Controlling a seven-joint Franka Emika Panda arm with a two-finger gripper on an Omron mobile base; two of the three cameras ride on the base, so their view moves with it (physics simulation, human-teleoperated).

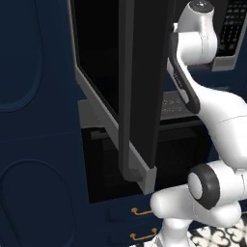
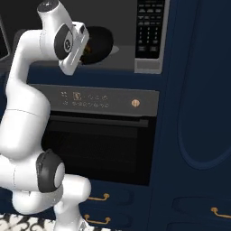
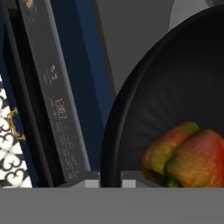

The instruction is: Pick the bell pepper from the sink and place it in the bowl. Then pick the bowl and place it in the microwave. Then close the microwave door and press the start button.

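The black bowl [image 3: 166, 87] looms close in the hand view, with the orange-red bell pepper [image 3: 188, 157] lying inside it. My gripper [image 3: 110, 183] is shut on the bowl's rim, one fingertip on each side of it. From the right base view the bowl [image 2: 98, 44] sits inside the microwave's cavity, over the grey turntable [image 2: 115, 48], and my wrist is right beside it on the left. The microwave's keypad strip [image 2: 149, 29] is to the right of the cavity. The microwave door [image 1: 140, 77] stands swung open, seen edge-on in the left base view. The sink is out of view.
Below the microwave is the oven, with its control panel [image 2: 99, 99] and dark door [image 2: 99, 140]. Drawers with brass handles [image 2: 97, 197] lie under it. Navy cabinet fronts [image 2: 198, 113] flank both sides. The open door juts out to the left of my arm.
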